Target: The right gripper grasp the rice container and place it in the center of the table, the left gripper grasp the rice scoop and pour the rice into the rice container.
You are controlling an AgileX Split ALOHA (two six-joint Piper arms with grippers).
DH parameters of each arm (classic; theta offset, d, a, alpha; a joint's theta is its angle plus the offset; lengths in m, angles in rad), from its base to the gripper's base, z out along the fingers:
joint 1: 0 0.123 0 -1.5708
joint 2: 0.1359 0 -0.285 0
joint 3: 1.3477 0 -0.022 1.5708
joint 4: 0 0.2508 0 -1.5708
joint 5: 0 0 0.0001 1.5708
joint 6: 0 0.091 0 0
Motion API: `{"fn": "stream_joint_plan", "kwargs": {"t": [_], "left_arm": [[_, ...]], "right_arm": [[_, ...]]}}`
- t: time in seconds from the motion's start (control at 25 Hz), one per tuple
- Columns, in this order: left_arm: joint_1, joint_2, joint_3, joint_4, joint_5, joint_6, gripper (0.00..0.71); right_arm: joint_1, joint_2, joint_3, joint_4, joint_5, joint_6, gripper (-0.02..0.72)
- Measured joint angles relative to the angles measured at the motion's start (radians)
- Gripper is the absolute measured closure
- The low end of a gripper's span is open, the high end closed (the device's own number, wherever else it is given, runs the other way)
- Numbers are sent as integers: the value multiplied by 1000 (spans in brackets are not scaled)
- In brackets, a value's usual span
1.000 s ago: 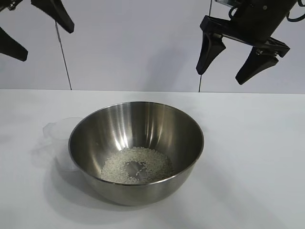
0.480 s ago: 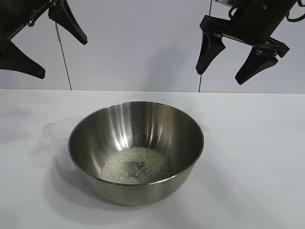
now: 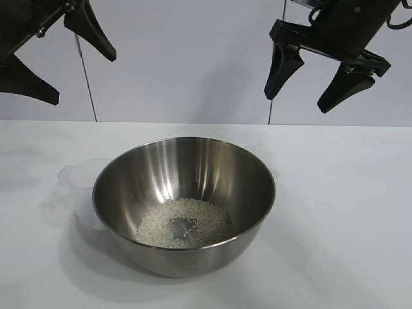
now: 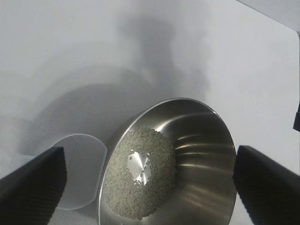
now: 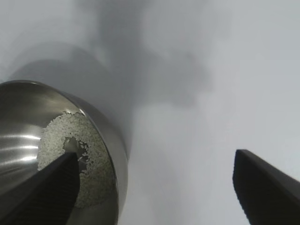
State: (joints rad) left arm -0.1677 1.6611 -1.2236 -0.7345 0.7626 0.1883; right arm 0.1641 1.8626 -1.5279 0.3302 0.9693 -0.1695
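Note:
The rice container [image 3: 244,187], a large shiny steel bowl, stands in the middle of the white table [image 3: 341,193]. White rice [image 3: 158,225] lies in a ring on its bottom. The rice scoop [image 3: 80,177], a clear plastic cup, stands upright and empty against the bowl's left side. My left gripper [image 3: 80,64] hangs open and empty high above the table at the upper left. My right gripper [image 3: 299,96] hangs open and empty high at the upper right. The bowl [image 4: 206,154], rice [image 4: 154,187] and scoop [image 4: 79,173] show in the left wrist view. The bowl [image 5: 18,117] also shows in the right wrist view.
A white wall with two dark vertical seams [image 3: 87,84] stands behind the table. Bare tabletop lies to the right of the bowl [image 5: 197,140] and in front of it.
My left gripper came down into view from the upper left corner, then held almost still. The right gripper, the bowl and the scoop have not moved.

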Motion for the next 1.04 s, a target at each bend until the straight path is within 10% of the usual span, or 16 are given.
{"fn": "stream_joint_plan", "kwargs": {"t": [1.04], "left_arm": [[0, 0, 0, 19, 0, 4, 16]], "right_arm": [[0, 0, 0, 1, -3, 1, 93]]}}
